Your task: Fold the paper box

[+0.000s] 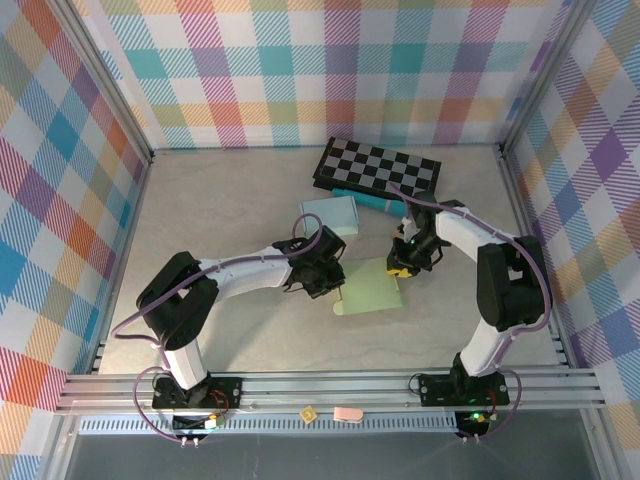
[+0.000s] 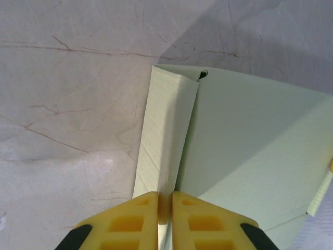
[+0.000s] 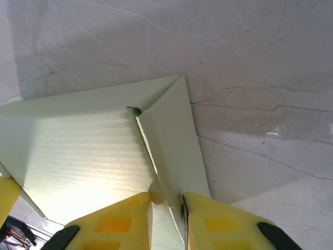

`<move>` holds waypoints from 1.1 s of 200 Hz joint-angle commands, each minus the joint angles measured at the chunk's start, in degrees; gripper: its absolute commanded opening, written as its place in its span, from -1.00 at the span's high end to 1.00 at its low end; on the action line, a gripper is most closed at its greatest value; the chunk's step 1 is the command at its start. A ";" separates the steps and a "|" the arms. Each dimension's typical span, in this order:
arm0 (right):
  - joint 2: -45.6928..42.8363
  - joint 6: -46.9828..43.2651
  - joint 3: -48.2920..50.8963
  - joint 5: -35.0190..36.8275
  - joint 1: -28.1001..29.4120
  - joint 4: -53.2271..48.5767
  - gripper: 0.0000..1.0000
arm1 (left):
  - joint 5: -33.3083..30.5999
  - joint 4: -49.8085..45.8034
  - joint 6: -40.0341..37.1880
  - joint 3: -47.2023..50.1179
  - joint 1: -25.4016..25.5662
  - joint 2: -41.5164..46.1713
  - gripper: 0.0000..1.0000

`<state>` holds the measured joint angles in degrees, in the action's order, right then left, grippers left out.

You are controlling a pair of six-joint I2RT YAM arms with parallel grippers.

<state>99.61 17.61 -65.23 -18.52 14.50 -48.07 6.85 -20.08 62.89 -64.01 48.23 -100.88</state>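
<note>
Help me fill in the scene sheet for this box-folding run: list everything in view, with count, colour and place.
paper box: one, pale green, mostly flat at table centre, side flaps raised
small box: one, light blue, behind the paper box
checkered board: one, black and white, at the back of the table
tube-shaped item: one, teal, in front of the board; too small to identify
small bits: one yellow, one pink, on the front rail
table: one, marbled grey
left hand: one, yellow fingers pinching the box's left flap
right hand: one, yellow fingers pinching the right flap
</note>
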 commanded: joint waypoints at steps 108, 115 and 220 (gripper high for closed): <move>2.96 2.70 -4.23 -7.15 0.96 0.79 0.43 | 0.88 1.06 -3.00 1.67 -2.74 -0.41 0.84; 2.96 2.54 -4.61 -7.54 0.97 0.68 0.42 | 0.88 1.06 -3.29 1.69 -2.89 -0.18 0.84; 1.50 1.68 -5.17 -4.98 0.02 -0.46 0.03 | 2.60 3.29 -3.71 2.31 -5.33 6.19 0.24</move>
<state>102.13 19.64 -70.00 -22.68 14.70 -47.62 8.08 -17.85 59.07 -61.87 44.01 -97.62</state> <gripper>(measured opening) 0.469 0.373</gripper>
